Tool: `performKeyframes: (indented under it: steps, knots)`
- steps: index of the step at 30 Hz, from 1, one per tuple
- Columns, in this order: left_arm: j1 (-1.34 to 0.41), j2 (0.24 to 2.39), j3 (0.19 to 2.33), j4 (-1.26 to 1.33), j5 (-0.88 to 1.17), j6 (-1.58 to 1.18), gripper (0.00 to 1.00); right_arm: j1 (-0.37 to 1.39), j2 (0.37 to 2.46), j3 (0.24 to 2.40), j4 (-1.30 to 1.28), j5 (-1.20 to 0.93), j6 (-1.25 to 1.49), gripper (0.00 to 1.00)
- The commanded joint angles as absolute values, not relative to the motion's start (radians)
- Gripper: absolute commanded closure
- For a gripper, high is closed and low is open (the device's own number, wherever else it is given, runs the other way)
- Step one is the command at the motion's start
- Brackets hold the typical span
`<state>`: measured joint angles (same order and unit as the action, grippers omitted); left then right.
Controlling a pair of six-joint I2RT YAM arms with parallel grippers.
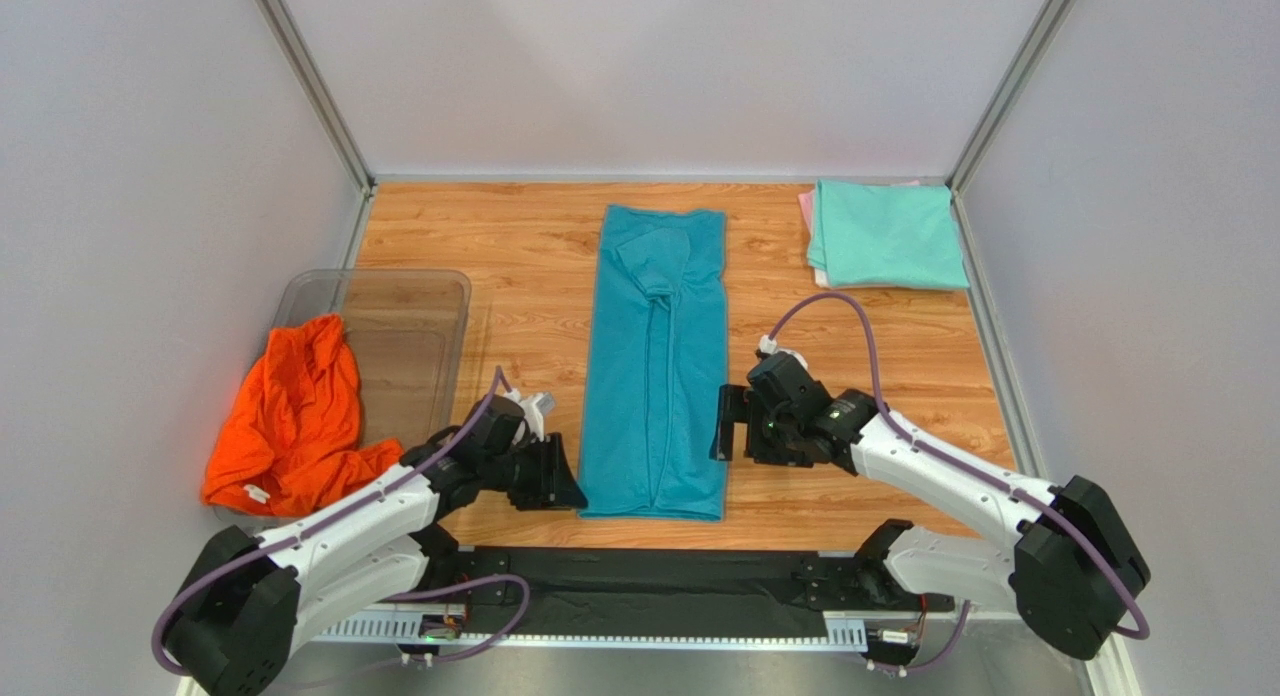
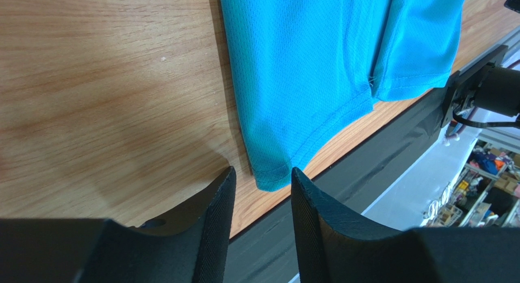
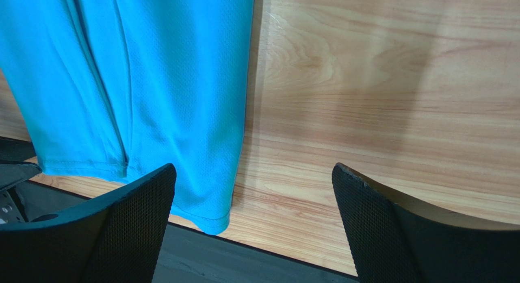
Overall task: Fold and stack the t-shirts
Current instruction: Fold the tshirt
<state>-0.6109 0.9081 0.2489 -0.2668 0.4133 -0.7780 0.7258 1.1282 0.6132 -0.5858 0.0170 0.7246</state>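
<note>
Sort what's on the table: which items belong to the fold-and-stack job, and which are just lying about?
Job:
teal shirt, folded lengthwise
orange shirt, crumpled
mint shirt, folded
pink shirt, edge showing beneath mint

Lying about:
clear plastic tub, partly under the orange shirt

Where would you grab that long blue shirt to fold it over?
Probably by its two near hem corners, one from each side. The teal shirt lies flat as a long strip, and the left gripper and right gripper flank those corners, the left closing, the right open.
</note>
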Motion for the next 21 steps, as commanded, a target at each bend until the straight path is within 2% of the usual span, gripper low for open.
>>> performKeyframes:
  steps: [1,4,5,6,10,13,21]
  knots:
    - [-0.626,0.926,0.232,-0.267,0.403,-0.749,0.54,0.736,1.120,0.600,-0.558,0.015,0.762,0.00]
    - [-0.638,0.937,0.233,-0.256,0.403,-0.752,0.58,0.744,1.115,0.592,-0.557,0.015,0.767,0.00]
    - [-0.647,0.946,0.233,-0.253,0.399,-0.755,0.69,0.745,1.112,0.591,-0.560,0.014,0.765,0.00]
    - [-0.652,0.954,0.236,-0.249,0.396,-0.756,0.76,0.747,1.114,0.589,-0.561,0.015,0.762,0.00]
    - [-0.663,0.988,0.242,-0.233,0.394,-0.759,0.87,0.758,1.112,0.584,-0.575,0.015,0.764,0.00]
    - [-0.666,0.985,0.245,-0.242,0.385,-0.765,1.00,0.788,1.106,0.584,-0.587,0.015,0.761,0.01]
    - [-0.664,0.893,0.232,-0.301,0.367,-0.779,1.00,0.908,1.127,0.585,-0.650,-0.009,0.794,0.12]
